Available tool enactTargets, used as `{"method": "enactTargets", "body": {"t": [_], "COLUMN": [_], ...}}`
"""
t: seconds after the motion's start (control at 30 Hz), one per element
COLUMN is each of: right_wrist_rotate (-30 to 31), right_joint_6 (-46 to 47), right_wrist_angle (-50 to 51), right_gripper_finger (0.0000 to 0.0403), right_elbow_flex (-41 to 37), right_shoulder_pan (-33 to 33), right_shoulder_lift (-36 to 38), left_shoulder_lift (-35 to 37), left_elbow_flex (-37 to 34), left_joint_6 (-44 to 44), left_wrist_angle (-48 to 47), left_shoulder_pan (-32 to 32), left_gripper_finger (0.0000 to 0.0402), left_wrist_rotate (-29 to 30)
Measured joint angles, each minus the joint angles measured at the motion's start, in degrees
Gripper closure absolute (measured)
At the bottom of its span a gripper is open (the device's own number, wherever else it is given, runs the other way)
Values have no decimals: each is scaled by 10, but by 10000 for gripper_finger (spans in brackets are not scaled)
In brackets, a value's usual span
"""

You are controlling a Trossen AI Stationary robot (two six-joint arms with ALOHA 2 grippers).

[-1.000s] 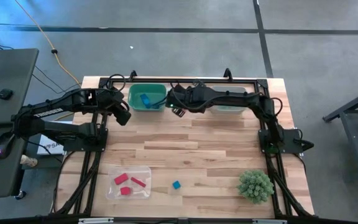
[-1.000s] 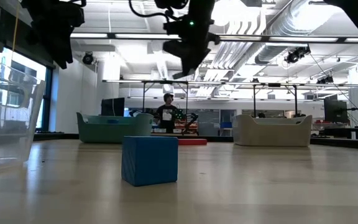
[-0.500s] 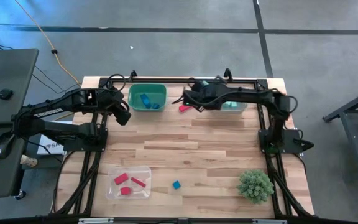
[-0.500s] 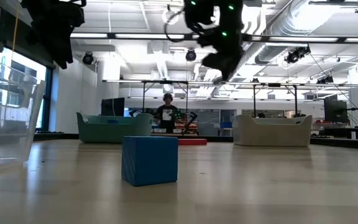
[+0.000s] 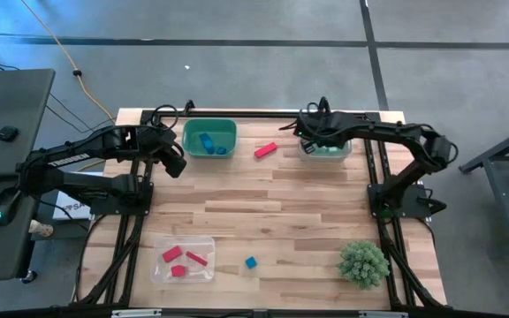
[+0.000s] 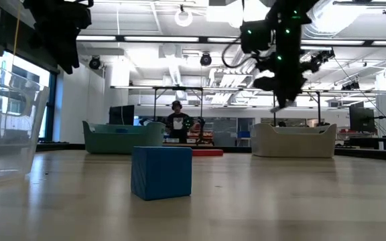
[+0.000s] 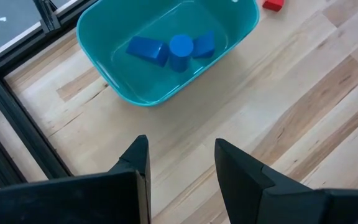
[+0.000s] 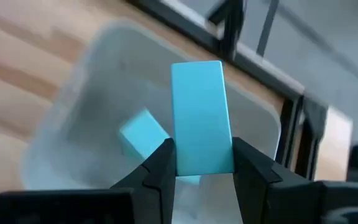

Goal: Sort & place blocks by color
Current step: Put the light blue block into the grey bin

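My right hand (image 8: 201,163) pinches a light teal rectangular bar block (image 8: 200,128) by one end, its long axis running straight out beyond my fingertips, above the pale translucent plastic bin (image 8: 73,124).

A blue cube (image 6: 161,173) sits mid-table (teal bin (image 6: 122,137) behind).

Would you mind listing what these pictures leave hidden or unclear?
- White bin: its contents, partly covered by the light teal bar in the right gripper (right wrist view).
- Clear tray: cut by the low view's edge.
- Red block: cropped, left wrist view.
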State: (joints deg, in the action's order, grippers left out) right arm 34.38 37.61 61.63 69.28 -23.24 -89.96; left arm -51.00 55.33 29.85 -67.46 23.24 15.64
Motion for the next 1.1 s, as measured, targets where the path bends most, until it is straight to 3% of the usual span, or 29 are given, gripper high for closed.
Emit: {"method": "enactTargets", "body": {"t": [0.17,0.4,0.8,1.1], "right_wrist_rotate": [-69,-110,-145,-166], "right_joint_6": [-7,-45,-45,-45], "right_wrist_angle": [-4,-30,-35,-67], "right_gripper_finger": [295,299,298,296], "right_elbow_flex": [-27,-61,-137,-139], "right_shoulder_pan": [-47,-74,-75,-75], "right_shoulder_lift": [4,3,3,3], "left_shoulder_lift": [0,0,0,0], "left_elbow_flex": [0,0,0,0], "left_joint_6": [1,1,15,14], "left_wrist_angle": [0,0,0,0], "left_shoulder_pan": [0,0,0,0], "left_gripper_finger": [300,300,300,300], "left_wrist_rotate": [0,0,0,2]}}
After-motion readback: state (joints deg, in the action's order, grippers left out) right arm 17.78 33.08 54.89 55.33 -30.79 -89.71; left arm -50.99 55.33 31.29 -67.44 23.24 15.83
